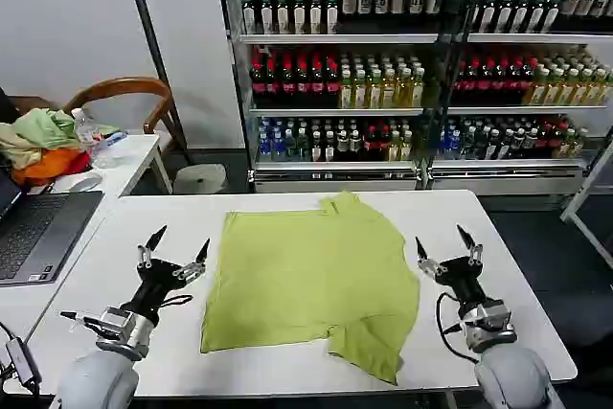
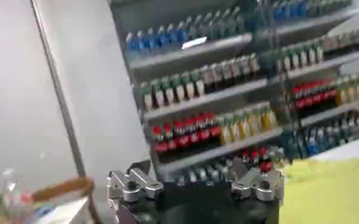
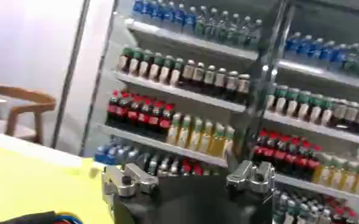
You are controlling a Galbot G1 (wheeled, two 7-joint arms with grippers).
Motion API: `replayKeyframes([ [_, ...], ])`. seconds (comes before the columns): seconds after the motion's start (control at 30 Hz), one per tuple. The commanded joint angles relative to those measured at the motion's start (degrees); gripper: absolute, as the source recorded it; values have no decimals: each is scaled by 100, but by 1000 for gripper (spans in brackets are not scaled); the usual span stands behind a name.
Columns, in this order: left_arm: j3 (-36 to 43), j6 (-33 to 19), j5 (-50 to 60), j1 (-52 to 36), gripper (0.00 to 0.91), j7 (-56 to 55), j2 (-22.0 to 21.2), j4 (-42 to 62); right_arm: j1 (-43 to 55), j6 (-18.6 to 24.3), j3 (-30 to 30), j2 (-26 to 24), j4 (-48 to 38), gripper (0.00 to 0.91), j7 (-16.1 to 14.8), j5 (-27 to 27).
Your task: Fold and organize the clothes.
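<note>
— One T-shirt (image 1: 311, 284) was all that lay on the white table (image 1: 498, 227), lime yellow-green, spread flat across the middle of the surface. Did you see any print on it?

— None faced up; the cloth was plain. Its far part reached close to the table's far edge, where a small fold stood up, and one sleeve pointed toward the near edge, slightly right of centre.

— And the claws?

— Both were spread wide, holding nothing. The left gripper (image 1: 177, 248) stood just beside the shirt's left side, its dark pointed fingertips (image 1: 157, 235) raised and aimed at the far edge. The right gripper (image 1: 442, 241) stood just off the shirt's right side, posed the same way. Neither touched the cloth, as far as I could tell.

— What did the wrist cameras give?

— The left wrist view showed yellow-green cloth at one side past its own gripper (image 2: 195, 182); the right wrist view showed it past the right gripper (image 3: 190, 179).

— Beyond the table?

— Shelves of bottles (image 1: 383, 83) behind the far edge. A second table to the left carried a laptop (image 1: 38, 232) and a heap of pale green, beige and orange garments (image 1: 38, 146), with a wooden chair (image 1: 124, 93) behind.
</note>
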Motion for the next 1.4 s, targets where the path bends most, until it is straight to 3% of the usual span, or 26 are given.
replayKeyframes([
  [0.03,-117,1668,-978,1394,907,-615,280,-1322,-1124,-419,-394,-284,892,907,351,221],
  [0.5,485,1819,-1143,1852,907,-1295,-37,-1153,-2092,-439,-653,-389,757,907,546,161],
  [1.2,878,1467,-1209,1472,907,-1795,-307,-579,-1821,-356,-1065,-164,508,907,838,311],
  [1.23,884,1467,-1200,1471,907,-1804,-307,-571,-1812,-361,-1080,-157,490,846,844,321],
  [1.27,895,1468,-1191,1465,544,-1821,-307,-553,-1799,-361,-1100,-149,475,574,845,338],
  [1.3,897,1466,-1181,1458,40,-1819,-311,-534,-1794,-364,-1108,-144,468,91,846,354],
  [1.33,900,1455,-1172,1445,40,-1818,-315,-501,-1782,-373,-1117,-129,459,0,856,392],
  [1.4,900,1383,-1200,1427,40,-1802,-337,-468,-1765,-374,-1119,-117,463,0,884,522],
])
